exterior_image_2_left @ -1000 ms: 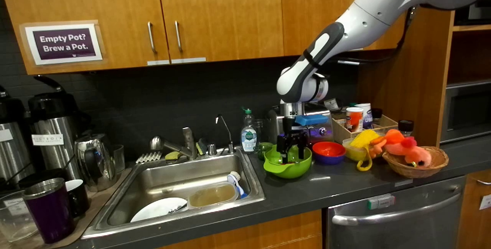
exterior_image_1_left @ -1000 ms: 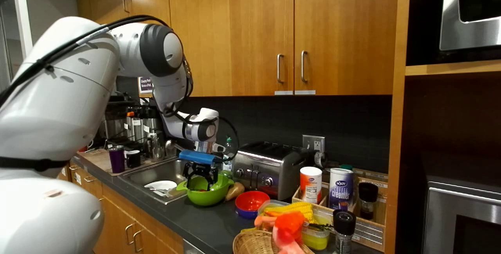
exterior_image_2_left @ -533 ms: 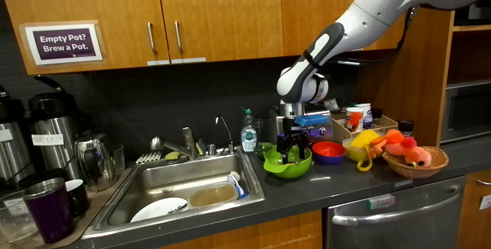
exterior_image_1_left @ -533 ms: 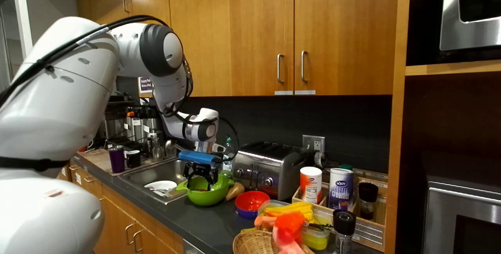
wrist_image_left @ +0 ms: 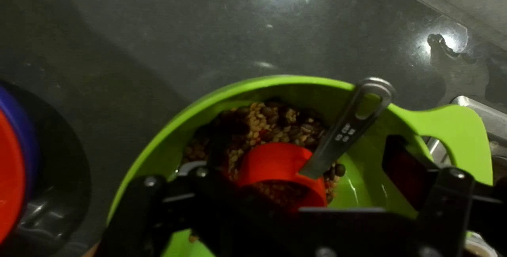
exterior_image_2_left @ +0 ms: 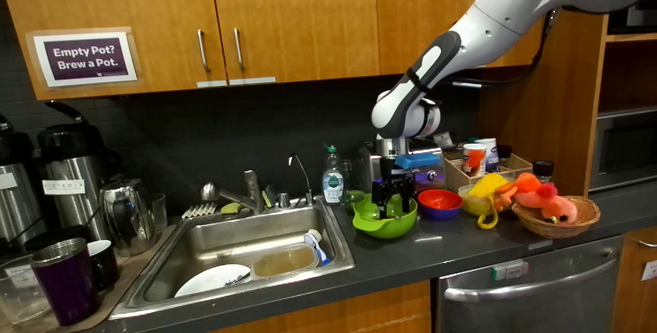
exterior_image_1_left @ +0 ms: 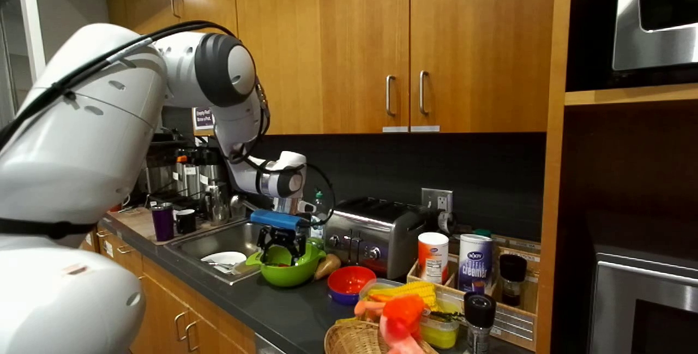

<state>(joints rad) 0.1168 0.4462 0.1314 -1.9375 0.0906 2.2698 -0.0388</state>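
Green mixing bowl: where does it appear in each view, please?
In an exterior view: green mixing bowl, below center, slightly left.
In an exterior view: green mixing bowl, below center, slightly right.
Wrist view: green mixing bowl, lower center and right.
Shared landmark: red bowl, beside it.

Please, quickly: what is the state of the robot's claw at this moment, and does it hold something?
Claw: open, at the mouth of the green bowl, holding nothing; the red measuring cup lies in the bowl, ungripped.
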